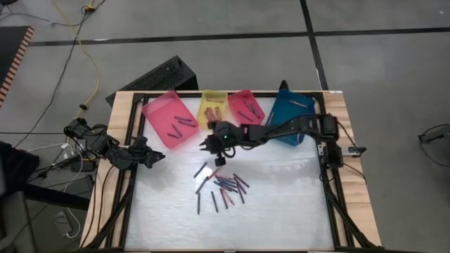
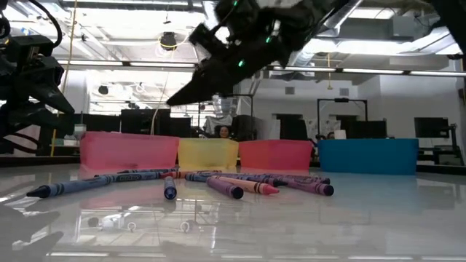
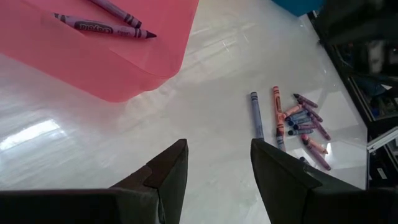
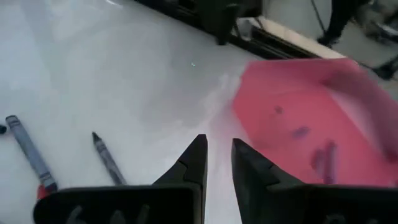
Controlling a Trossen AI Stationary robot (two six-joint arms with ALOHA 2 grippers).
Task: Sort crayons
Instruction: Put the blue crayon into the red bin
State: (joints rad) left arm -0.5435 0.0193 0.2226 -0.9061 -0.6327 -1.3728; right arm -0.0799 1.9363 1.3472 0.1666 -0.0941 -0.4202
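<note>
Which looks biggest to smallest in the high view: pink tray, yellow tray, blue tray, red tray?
1. Blue plastic tray, partly hidden under the right arm.
2. Pink plastic tray; close to blue, ordering unsure.
3. Red plastic tray and yellow plastic tray: look alike.

Grey concrete floor (image 1: 211, 49) with black tape lines (image 1: 232, 36), yellow cable (image 1: 90, 56).

Desk (image 1: 281, 218) top showing glossy white, mirroring trays and crayons (image 2: 233, 188); rim looking like pale bare wood. Trays (image 1: 169, 118) appearing translucent smooth plastic, pink one (image 3: 112, 62) letting light through. Crayons wearing matt paper wrappers. Claw (image 3: 214, 171) fingers looking matt dark plastic. Floor (image 1: 232, 17) reading dull grey concrete.
</note>
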